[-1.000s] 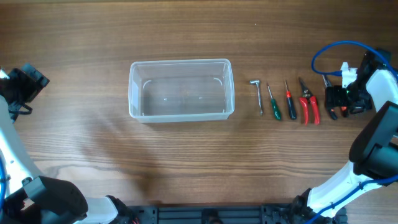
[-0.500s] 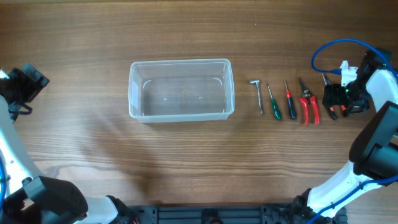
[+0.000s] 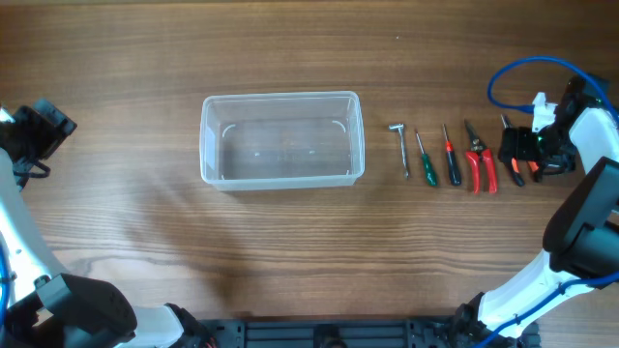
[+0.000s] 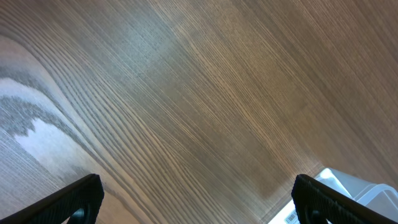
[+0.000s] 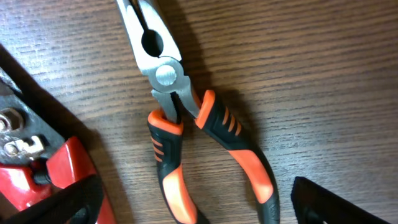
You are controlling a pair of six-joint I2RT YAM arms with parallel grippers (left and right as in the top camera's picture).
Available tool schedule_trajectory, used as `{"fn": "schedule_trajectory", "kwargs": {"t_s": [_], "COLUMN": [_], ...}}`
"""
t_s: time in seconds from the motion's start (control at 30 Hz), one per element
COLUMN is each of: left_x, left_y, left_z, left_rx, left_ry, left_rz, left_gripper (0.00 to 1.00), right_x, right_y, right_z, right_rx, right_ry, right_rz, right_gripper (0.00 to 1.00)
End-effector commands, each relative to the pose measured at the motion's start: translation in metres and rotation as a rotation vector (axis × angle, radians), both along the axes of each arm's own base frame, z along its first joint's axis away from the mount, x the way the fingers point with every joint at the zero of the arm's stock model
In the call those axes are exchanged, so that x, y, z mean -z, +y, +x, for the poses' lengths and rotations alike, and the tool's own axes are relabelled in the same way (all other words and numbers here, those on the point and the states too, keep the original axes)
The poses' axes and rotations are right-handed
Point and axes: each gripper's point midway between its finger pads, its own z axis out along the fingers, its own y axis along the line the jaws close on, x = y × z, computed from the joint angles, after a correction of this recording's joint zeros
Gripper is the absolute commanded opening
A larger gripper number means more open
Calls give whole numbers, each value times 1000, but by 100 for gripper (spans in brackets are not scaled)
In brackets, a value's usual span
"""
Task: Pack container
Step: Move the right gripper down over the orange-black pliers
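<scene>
Right gripper — 2 fingers spread wide, 1 at each lower corner of my wrist view, pinching nothing. Long-nose pliers with orange-and-black handles lie on the wooden table directly beneath it, handles between the fingers and apart from both, nose pointing away. Red-handled cutters sit just beside the finger at that view's left. From overhead I count 3 more tools beyond the cutters, farther from this gripper: red-handled screwdriver, green-handled screwdriver, L-shaped key. Container stands upright beyond the key, well apart from this gripper. Left gripper — fingers likewise spread, holding nothing, over the table, with 1 container corner near the finger at its view's right.
</scene>
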Motion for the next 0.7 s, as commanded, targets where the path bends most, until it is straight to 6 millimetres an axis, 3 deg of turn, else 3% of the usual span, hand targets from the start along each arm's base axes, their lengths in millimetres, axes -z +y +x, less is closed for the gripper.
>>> {"fn": "schedule_trajectory", "kwargs": {"t_s": [0.0, 0.13, 0.33, 0.67], "left_x": [-2, -2, -1, -1], "left_y": [0, 0, 0, 0], "left_z": [2, 2, 2, 2], "left_rx": [-14, -14, -14, -14], "left_ry": [-15, -15, -15, -15], "left_rz": [-15, -15, -16, -16], "left_gripper": [100, 100, 100, 100], "right_x": [-21, -34, -34, -26], "right_y": [-12, -32, -55, -47], "right_z": [11, 7, -8, -10], "right_rx": [112, 118, 130, 124], "right_ry": [-65, -78, -72, -71], "right_rz": [13, -4, -13, 25], "right_gripper": [99, 95, 88, 79]}}
